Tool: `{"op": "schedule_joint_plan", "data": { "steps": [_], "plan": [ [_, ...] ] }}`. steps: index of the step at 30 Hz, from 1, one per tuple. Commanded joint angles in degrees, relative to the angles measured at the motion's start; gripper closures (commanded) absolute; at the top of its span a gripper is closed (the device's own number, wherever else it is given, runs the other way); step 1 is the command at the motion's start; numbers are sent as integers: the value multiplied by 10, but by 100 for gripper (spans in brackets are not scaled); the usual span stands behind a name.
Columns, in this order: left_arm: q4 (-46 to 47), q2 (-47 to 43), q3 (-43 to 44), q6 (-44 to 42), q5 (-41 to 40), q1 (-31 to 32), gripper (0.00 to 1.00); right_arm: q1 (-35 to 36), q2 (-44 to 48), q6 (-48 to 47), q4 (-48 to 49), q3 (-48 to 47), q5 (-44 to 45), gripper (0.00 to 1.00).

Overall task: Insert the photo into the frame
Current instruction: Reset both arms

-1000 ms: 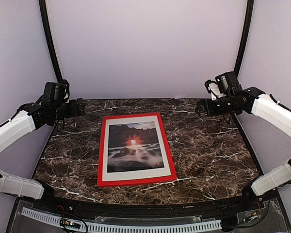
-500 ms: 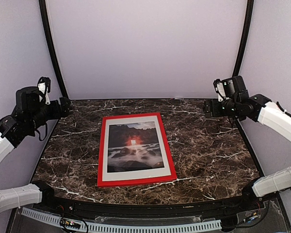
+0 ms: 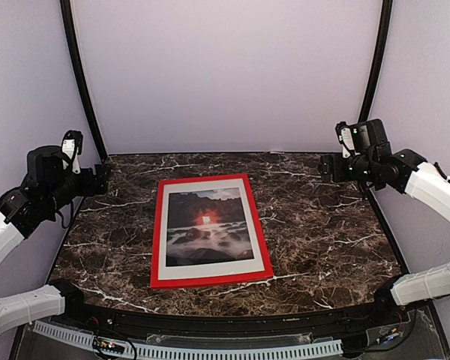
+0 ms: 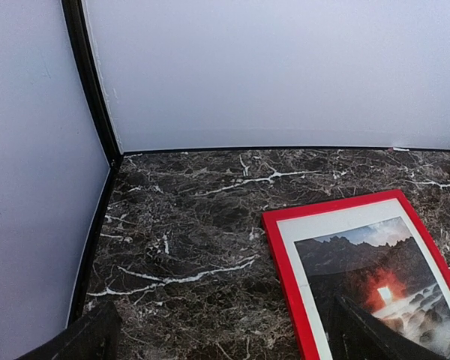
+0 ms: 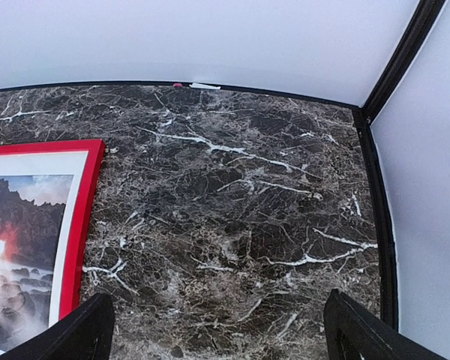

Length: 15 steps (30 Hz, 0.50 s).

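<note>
Left gripper and right gripper spread wide; photo inside frame.

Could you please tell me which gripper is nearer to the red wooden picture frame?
Left, slightly. The left gripper hovers just off the left edge of the red wooden picture frame; the right gripper hangs farther off, beyond its far right corner.

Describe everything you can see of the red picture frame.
The frame is a thin rectangle, bright red on its front, and looks like painted wood. It lies flat, face up, on the dark marble table, with its long sides running front to back, slightly skewed. Inside it sit a white mat and the photo. Nothing grips it.
</note>
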State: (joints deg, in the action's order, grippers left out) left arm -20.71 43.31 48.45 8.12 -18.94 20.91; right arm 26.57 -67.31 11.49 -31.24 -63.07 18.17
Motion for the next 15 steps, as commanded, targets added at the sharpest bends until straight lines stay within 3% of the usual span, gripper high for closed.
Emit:
{"op": "schedule_joint_plan", "data": {
  "steps": [1,15],
  "plan": [
    [23,-29,-30,-18,15,2,1,-2,28,-6,22,25,24,1],
    [48,-89,-84,-33,55,3,1,-2,83,-4,57,92,32,1]
  ]
}}
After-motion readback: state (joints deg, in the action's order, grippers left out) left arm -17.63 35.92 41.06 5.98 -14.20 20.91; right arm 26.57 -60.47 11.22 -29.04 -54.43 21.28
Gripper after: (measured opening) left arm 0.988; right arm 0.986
